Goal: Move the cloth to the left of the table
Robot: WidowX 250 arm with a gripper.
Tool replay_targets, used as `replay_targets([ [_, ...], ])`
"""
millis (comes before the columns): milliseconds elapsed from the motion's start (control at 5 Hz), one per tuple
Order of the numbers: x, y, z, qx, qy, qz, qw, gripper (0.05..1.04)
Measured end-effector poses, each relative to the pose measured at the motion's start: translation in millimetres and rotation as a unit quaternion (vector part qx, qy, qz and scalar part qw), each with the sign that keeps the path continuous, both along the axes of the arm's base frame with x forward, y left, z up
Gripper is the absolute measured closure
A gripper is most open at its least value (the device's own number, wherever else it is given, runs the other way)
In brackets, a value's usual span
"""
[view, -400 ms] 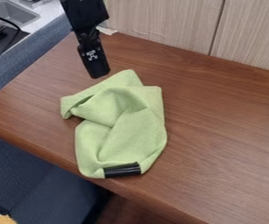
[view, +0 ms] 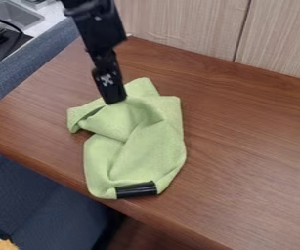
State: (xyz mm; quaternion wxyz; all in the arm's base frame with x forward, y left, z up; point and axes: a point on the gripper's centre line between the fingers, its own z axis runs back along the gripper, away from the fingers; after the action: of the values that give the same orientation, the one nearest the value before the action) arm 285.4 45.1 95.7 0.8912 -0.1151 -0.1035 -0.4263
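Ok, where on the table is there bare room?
The widest bare patch of table lies picture-right of the cloth, back to the pale wall. A smaller one sits between the cloth and the table's picture-left edge. It's crowded at the cloth's upper left, by the gripper, and tight where the black piece nears the front edge.

- A brown wood-grain table (view: 250, 161) stretches across the scene, with a soft pale sheen on its right side.
- Along its far edge stand pale wood-grain panels (view: 178, 24), split by a dark upright seam (view: 243, 29).
- At the far left, a light counter (view: 53, 15) holds a metal sink (view: 18, 14); a black cable (view: 15, 28) curves just beside it.
- A blue-grey fabric surface (view: 34, 57) runs between counter and table.
- Near left, below the table, lies darker blue upholstery (view: 38, 197).
- A reddish-brown surface (view: 139, 235) shows at the near side.
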Motion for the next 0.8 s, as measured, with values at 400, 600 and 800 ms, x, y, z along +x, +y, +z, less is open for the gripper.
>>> replay_targets([
  [400,-3.7,-12.5,-41.9,-0.008,0.004,-0.032,0.9995,0.082],
  [600,-2.1,-16.8,-68.8,0.017,-0.002,-0.054,0.9984,0.082],
  [800,2.1,-11.1,-76.5,0.038,-0.012,-0.059,0.9975,0.082],
])
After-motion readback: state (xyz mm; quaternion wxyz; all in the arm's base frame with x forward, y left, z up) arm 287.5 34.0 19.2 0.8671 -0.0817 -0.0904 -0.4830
